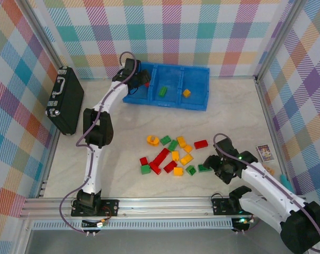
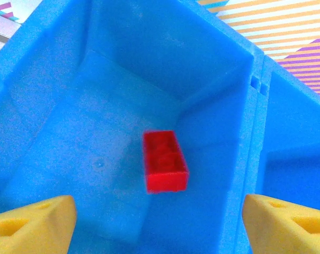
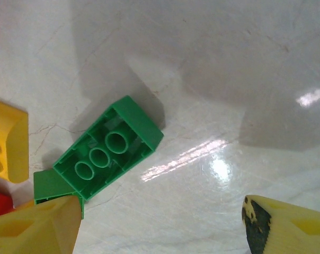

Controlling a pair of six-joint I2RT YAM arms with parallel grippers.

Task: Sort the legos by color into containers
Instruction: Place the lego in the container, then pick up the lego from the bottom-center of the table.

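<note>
The blue bin (image 1: 197, 103) stands at the back of the table. My left gripper (image 1: 139, 79) hangs open over its left compartment (image 2: 70, 132), where a red brick (image 2: 164, 160) sits below and between the yellow fingers (image 2: 33, 225). A green brick (image 1: 163, 91) lies in the middle compartment and a yellow one (image 1: 186, 93) in the right. Several red, green and yellow bricks (image 1: 173, 156) are scattered mid-table. My right gripper (image 3: 160, 227) is open just above the table, with an upside-down green brick (image 3: 107, 153) beside its left finger (image 3: 35, 227).
A black latched case (image 1: 66, 100) leans at the left wall. A printed card (image 1: 264, 152) lies at the right, near the frame. In the right wrist view a yellow brick (image 3: 6, 140) sits left of the green one. Bare tabletop lies between the pile and the bin.
</note>
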